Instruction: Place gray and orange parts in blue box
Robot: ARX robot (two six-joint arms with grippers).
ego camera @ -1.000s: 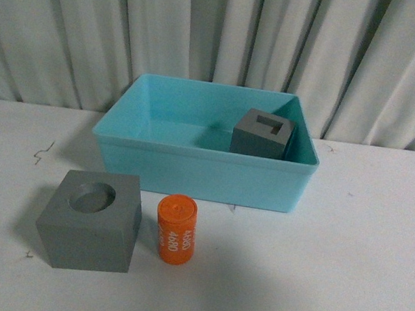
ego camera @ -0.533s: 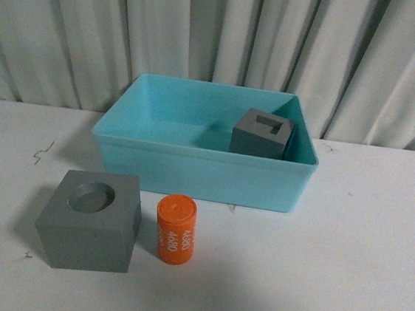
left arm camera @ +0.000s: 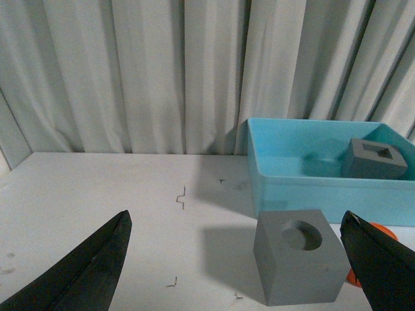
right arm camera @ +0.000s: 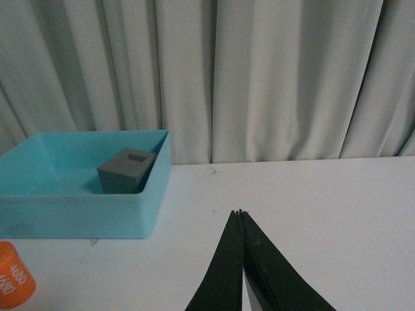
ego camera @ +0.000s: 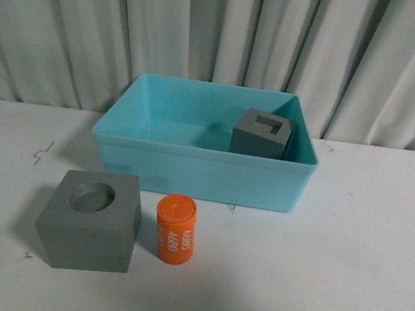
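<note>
The blue box [ego camera: 198,171] stands at the middle back of the white table. Inside it, at the right end, rests a gray cube with a rectangular hole [ego camera: 263,134]. In front of the box, on the table, sit a gray cube with a round top hole [ego camera: 91,221] and, just to its right, an upright orange cylinder [ego camera: 176,229] with white lettering. Neither gripper appears in the front view. My left gripper [left arm camera: 236,214] is open and empty, and the round-hole cube [left arm camera: 298,262] stands on the table beyond and below its fingers. My right gripper [right arm camera: 240,212] is shut on nothing, over bare table beside the box [right arm camera: 78,217].
Pale pleated curtains [ego camera: 220,38] hang close behind the box along the table's back edge. The white tabletop [ego camera: 361,246] stretches to the right of the box and the cylinder. Small dark scratches [ego camera: 42,153] mark the left side.
</note>
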